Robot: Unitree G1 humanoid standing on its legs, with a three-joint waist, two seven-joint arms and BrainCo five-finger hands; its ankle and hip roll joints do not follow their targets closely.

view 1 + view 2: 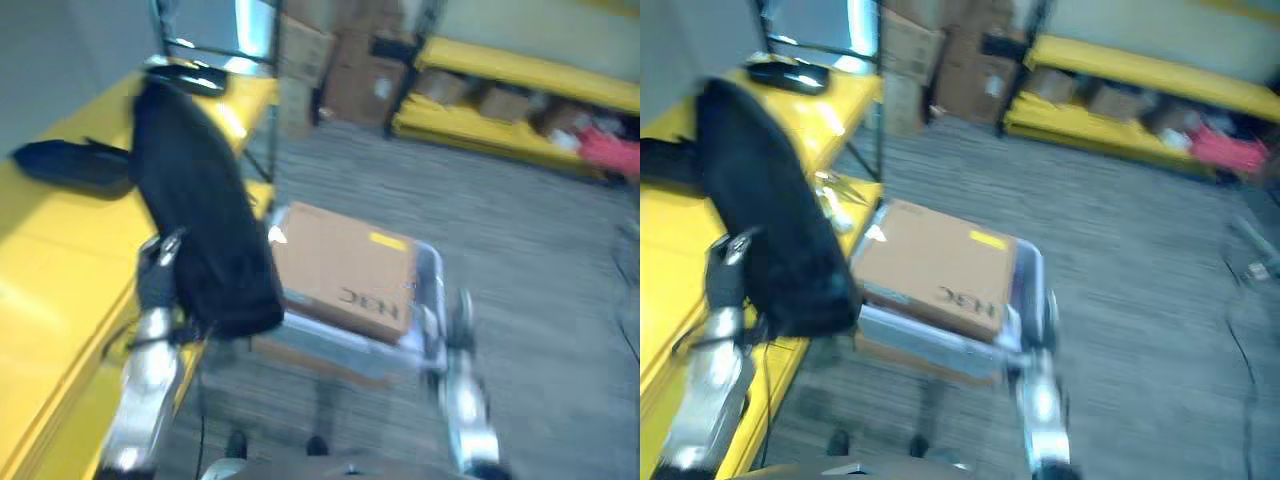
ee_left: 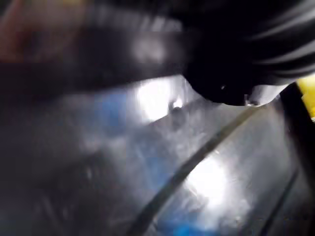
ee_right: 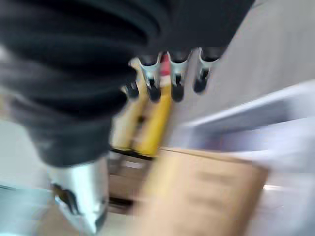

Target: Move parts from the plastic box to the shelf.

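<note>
Fingers (image 3: pixel 178 73) of the right hand (image 3: pixel 147 59) hang relaxed, empty, by the box (image 1: pixel 432 300); left hand's (image 1: pixel 158 275) are closed on the part (image 1: pixel 205 230) at the shelf (image 1: pixel 60 300). Next: set it down flat.

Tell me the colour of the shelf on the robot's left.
Yellow; the shelf shows best in the left eye view.

The cardboard box (image 1: pixel 345 268) bears dark print and a yellow label, only the print legible.
</note>
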